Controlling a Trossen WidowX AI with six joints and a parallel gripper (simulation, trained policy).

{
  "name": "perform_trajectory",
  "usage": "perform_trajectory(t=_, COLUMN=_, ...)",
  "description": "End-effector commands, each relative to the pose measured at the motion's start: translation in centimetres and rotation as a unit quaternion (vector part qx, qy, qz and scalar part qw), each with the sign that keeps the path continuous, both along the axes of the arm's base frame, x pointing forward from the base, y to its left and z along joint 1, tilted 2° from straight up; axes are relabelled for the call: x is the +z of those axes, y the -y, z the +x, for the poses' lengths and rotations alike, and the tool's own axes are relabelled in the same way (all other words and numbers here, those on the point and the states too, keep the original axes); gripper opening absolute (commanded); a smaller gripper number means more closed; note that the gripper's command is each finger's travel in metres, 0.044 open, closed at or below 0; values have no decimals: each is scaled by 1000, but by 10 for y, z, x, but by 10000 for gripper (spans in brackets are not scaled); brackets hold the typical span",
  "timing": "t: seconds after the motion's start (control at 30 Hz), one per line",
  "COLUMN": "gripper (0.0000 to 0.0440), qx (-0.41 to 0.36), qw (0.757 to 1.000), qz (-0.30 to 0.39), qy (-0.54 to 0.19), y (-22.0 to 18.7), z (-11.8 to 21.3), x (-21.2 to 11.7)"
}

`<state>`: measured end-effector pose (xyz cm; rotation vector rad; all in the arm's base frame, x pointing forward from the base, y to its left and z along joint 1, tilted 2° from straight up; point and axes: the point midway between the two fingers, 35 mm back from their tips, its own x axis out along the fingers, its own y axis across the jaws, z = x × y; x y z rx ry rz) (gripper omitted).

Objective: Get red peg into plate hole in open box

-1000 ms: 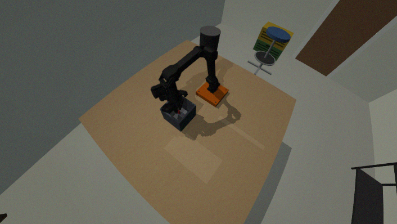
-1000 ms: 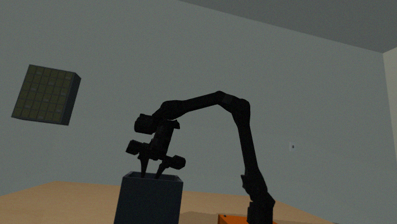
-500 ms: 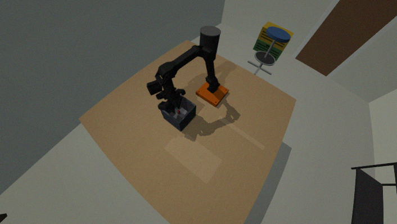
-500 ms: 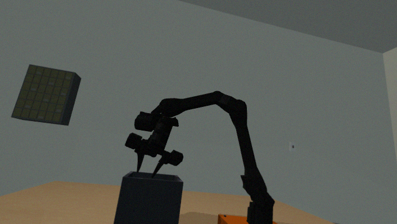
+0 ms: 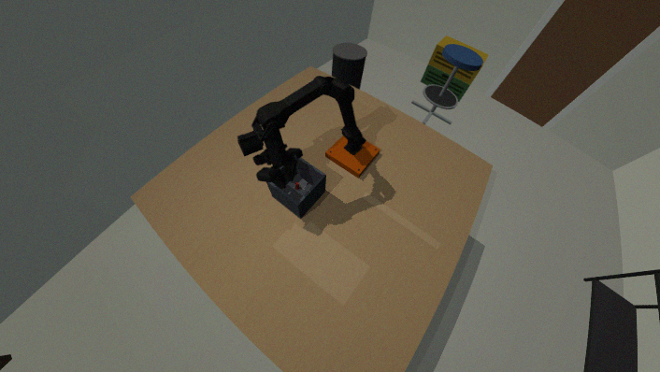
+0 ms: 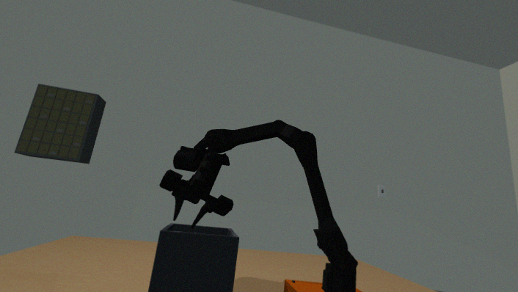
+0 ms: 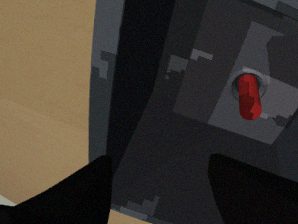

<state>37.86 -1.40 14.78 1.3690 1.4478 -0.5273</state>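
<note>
At the bottom of the box (image 5: 301,202) (image 6: 194,260) (image 7: 100,115), the red peg (image 5: 297,186) (image 7: 249,97) stands in the hole of the plate (image 7: 225,122); the hole appears to support it. Its insertion depth cannot be confirmed. I have the end effector (image 6: 183,223) (image 7: 161,165) at the rim, fingers partly open, gripping nothing, which presumably leaves the peg unloaded for a depth check.

Fingers (image 6: 177,209) higher and (clearly) wider apart.
</note>
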Motion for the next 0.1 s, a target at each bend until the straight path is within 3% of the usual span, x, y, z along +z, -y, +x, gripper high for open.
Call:
perform_trajectory(t=0.0, gripper=202, qx=6, qw=1000, qz=4, qy=7, y=1, z=3, x=2)
perform_trajectory(t=0.07, gripper=200, qx=8, qw=1000, qz=7, qy=10, y=2, z=5, x=1)
